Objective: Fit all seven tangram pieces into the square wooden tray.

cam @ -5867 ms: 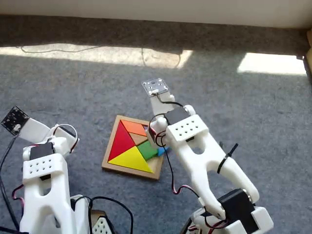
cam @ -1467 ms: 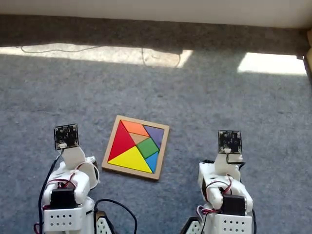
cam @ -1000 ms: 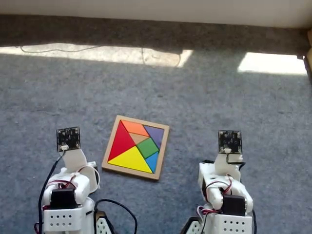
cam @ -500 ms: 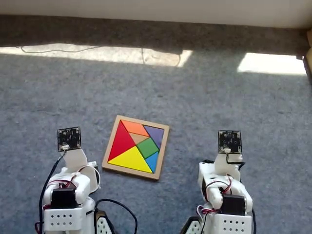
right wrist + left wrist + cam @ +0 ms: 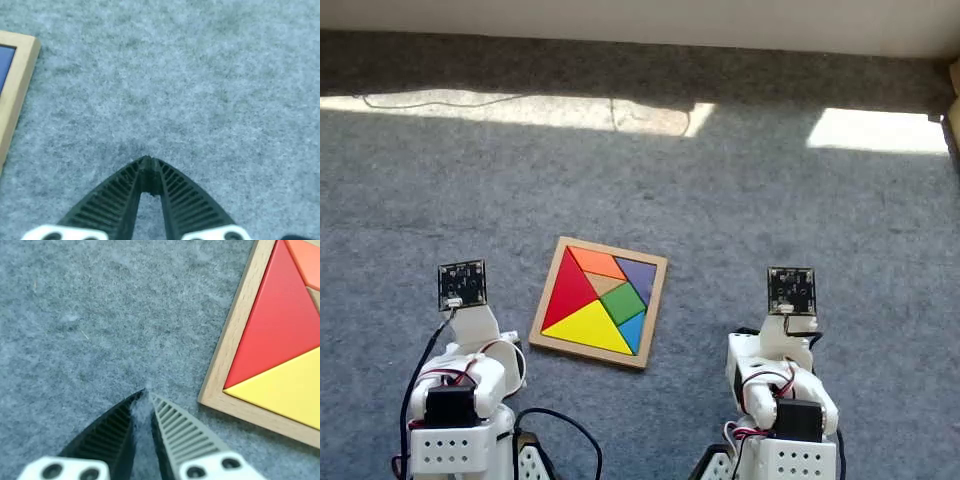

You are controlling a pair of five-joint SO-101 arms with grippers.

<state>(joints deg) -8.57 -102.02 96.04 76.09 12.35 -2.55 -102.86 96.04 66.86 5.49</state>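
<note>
You had the square wooden tray (image 5: 588, 353) lying on the grey carpet (image 5: 770, 200), between the 2 arms and a little farther out than them, turned slightly off square. All 7 pieces sat inside it and filled it flat:

- The red triangle (image 5: 566, 293) lay along the left side.
- The yellow triangle (image 5: 588, 327) lay along the near side.
- The orange piece (image 5: 597, 263) was at the far edge.
- The purple piece (image 5: 640, 277) was in the far right corner.
- The green square (image 5: 622, 303) was toward the right.
- The blue triangle (image 5: 633, 331) was in the near right corner.
- The small tan triangle (image 5: 607, 284) was in the middle.

Your left arm (image 5: 455, 400) sat folded at the near left, well clear of the pieces. The left gripper (image 5: 146, 394) pointed down at bare carpet just beside the tray's near left corner. Its jaws were closed to a sliver at the tips and held nothing. Its wrist view caught the tray's rim (image 5: 225, 365) with the red triangle (image 5: 277, 325) and the yellow triangle (image 5: 285, 390) inside.

Your right arm (image 5: 780, 395) sat folded at the near right, apart from the tray. The right gripper (image 5: 148, 161) hung over bare carpet with its jaws pressed together at the tips and nothing between them. The tray's right rim (image 5: 17, 95) lay off to one side of it, not touching.

A thin cable (image 5: 520, 100) ran along the sunlit strip at the far side of the carpet.
</note>
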